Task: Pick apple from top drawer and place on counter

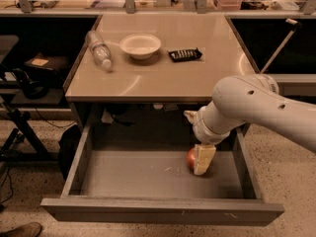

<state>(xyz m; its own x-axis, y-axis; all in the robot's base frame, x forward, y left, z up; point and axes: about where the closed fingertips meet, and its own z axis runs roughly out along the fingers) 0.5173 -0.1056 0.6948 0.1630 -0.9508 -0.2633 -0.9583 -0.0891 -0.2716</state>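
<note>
Since I cannot tell if the gripper (204, 158), down in the top drawer (138, 174), holds the apple (190, 158), squeeze gently first.

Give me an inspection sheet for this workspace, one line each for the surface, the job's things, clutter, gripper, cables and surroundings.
Surface: counter, beige and glossy.
Job's things: apple lies on the floor of the open top drawer, right of middle; not yet on the counter.
Clutter: plastic bottle on its side, white bowl and flat black object, all on the counter's rear half.
Gripper: gripper is down inside the drawer, against the apple's right side.
Cables: thin cable on the floor at left.
Surroundings: cluttered shelf behind the counter; dark bag left of the drawer.
</note>
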